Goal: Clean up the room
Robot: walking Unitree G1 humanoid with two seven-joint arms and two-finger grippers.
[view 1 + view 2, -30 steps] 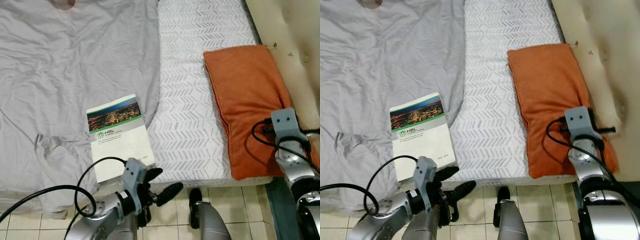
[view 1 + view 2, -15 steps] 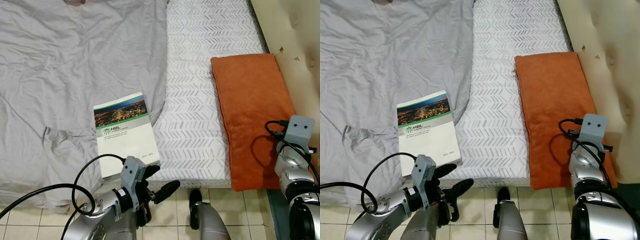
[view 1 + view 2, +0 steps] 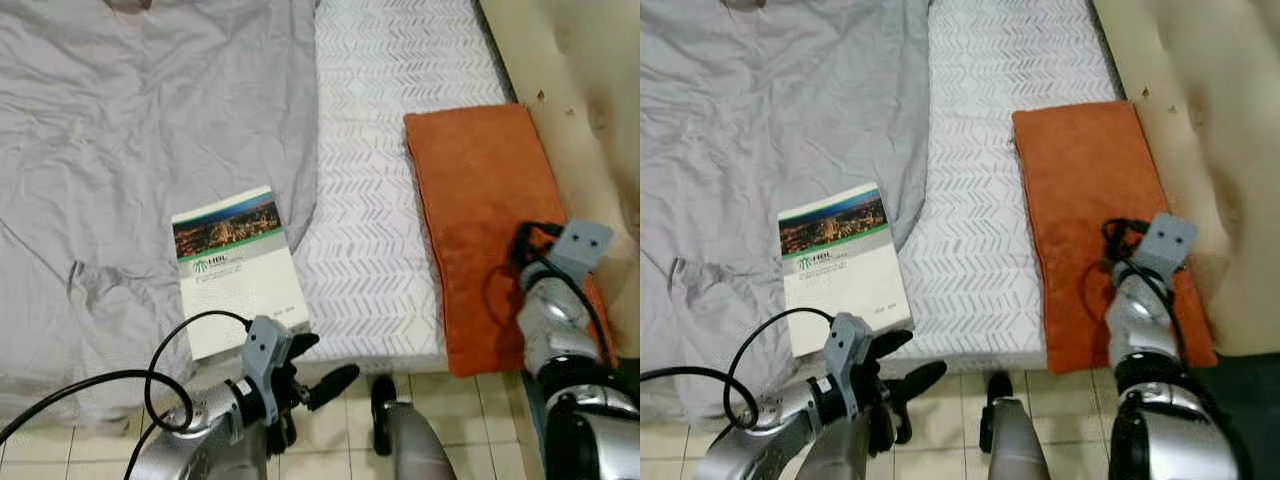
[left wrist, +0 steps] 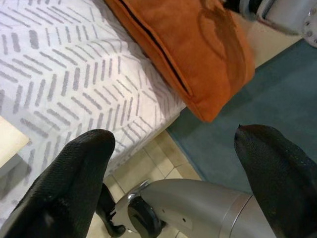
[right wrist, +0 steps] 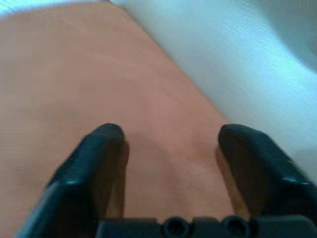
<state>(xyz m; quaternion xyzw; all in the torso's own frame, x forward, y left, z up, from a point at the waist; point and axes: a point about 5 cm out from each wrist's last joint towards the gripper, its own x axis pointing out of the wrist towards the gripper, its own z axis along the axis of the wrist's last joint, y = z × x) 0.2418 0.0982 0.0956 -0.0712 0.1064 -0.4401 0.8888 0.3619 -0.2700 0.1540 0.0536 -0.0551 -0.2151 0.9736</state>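
An orange pillow (image 3: 470, 190) lies along the right side of the bed, beside the headboard. My right gripper (image 5: 171, 136) hovers open just above the pillow's near right part, its fingers (image 5: 99, 148) spread over the orange fabric; my right wrist (image 3: 575, 245) stands over that spot. A white book (image 3: 235, 265) with a city photo and green band rests on the grey sheet near the bed's front edge. Just below that book, my left gripper (image 3: 325, 360) is open and empty over the floor at the bed's front edge.
A crumpled grey sheet (image 3: 130, 120) covers the bed's left part; a white chevron-patterned mattress (image 3: 370, 200) shows in the middle. A cream padded headboard (image 3: 570, 50) bounds the right. Beige floor tiles (image 3: 330, 415), a teal rug (image 4: 267, 89) and my own foot (image 3: 382, 392) lie below.
The view swayed left, then back. My right wrist has tilted and leaned a little further over the pillow's near end. The left gripper stays open in the same place.
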